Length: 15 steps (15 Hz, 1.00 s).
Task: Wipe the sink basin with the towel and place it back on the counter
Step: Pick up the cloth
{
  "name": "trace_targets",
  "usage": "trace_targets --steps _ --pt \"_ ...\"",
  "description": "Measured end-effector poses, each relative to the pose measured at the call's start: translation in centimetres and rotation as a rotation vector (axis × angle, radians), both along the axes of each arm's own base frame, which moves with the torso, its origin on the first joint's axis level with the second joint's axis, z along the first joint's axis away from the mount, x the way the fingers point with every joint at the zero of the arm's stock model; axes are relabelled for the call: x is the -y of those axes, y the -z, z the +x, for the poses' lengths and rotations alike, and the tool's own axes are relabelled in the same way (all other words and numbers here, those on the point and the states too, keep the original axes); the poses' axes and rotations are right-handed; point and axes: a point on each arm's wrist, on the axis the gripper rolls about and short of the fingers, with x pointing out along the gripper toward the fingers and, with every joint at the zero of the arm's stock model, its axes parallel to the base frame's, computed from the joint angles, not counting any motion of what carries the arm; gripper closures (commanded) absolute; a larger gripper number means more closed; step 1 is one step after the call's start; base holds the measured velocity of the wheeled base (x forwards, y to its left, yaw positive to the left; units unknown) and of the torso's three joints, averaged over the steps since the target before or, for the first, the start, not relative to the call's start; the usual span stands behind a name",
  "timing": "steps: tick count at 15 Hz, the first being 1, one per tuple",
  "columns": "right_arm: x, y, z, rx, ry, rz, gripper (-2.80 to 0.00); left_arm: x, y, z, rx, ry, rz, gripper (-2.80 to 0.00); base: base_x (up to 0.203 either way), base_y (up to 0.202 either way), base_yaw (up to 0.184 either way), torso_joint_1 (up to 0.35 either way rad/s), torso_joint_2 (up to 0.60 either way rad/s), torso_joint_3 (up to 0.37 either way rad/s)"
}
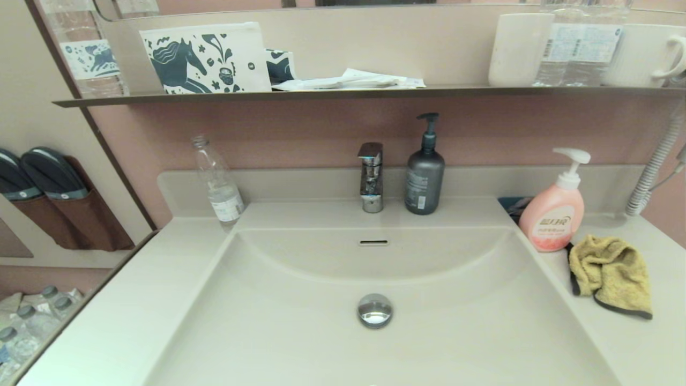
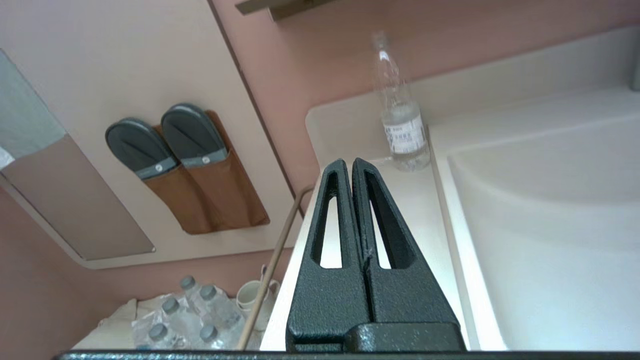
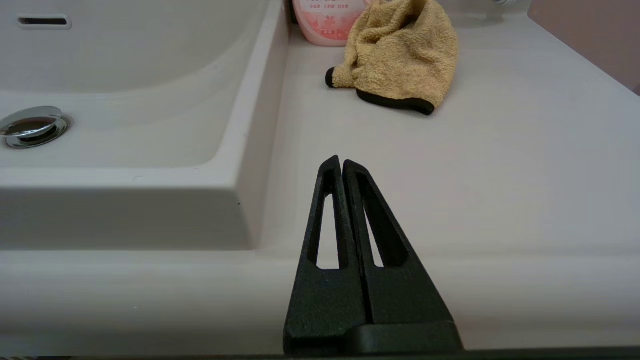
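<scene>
The towel (image 1: 610, 273) lies crumpled on the glossy counter (image 1: 134, 300) by the sink basin (image 1: 300, 327); both hands closed, empty.

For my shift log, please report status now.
Both pincers shut, empty. Towel crumpled on counter, beside pink soap bottle. Basin unobstructed.

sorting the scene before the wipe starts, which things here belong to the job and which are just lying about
Job:
- towel, crumpled on the counter right of the basin
- sink basin

Lying about:
- pink soap bottle next to the towel
- grey pump bottle
- clear water bottle
- faucet
- wall shelf with its cups
</scene>
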Motion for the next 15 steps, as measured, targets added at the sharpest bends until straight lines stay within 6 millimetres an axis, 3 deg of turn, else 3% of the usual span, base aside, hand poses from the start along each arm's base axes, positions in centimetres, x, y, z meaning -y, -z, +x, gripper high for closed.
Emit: trace_targets --steps 7,12,15 --pt "0.0 0.0 0.0 0.0 0.0 0.0 0.0 0.2 4.5 -2.0 0.005 0.09 -0.051 0.0 0.0 0.0 0.0 0.0 0.0 0.0" --pt "0.0 0.0 0.0 0.0 0.0 0.0 0.0 0.3 6.4 -1.8 -0.052 0.187 -0.252 0.0 0.0 0.0 0.0 0.0 0.0 0.0" --pt "0.0 0.0 0.0 0.0 0.0 0.0 0.0 0.3 7.7 -1.2 -0.096 0.182 -0.275 0.0 0.0 0.0 0.0 0.0 0.0 0.0"
